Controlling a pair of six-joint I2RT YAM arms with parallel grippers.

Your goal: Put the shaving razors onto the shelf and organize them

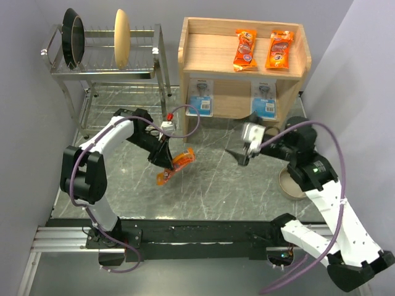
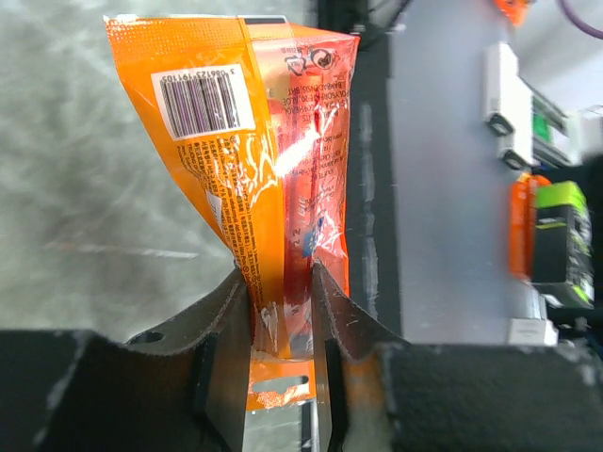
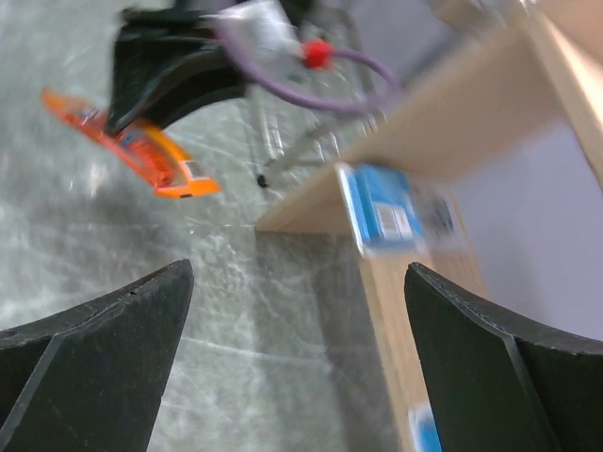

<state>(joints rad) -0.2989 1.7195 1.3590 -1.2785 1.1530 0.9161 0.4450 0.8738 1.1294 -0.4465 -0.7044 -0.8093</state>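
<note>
The wooden shelf (image 1: pixel 203 55) stands at the back. Two orange razor packets (image 1: pixel 245 49) (image 1: pixel 279 51) lie on its top tier. Two blue-and-white blister cards (image 1: pixel 201 98) (image 1: pixel 265 100) stand in the lower tier; one shows in the right wrist view (image 3: pixel 382 209). My left gripper (image 1: pixel 168 161) is shut on a third orange packet (image 1: pixel 177 165) and holds it above the table; its fingers (image 2: pixel 221 311) pinch the packet's (image 2: pixel 254 141) hanger-tab end. My right gripper (image 1: pixel 242 157) is open and empty in front of the shelf. The held packet also shows in the right wrist view (image 3: pixel 141 149).
A chrome dish rack (image 1: pixel 105 58) with a black pan (image 1: pixel 73 38) and a tan plate (image 1: pixel 121 38) stands at the back left. A brown bowl (image 1: pixel 289 185) sits under my right arm. Grey walls close both sides.
</note>
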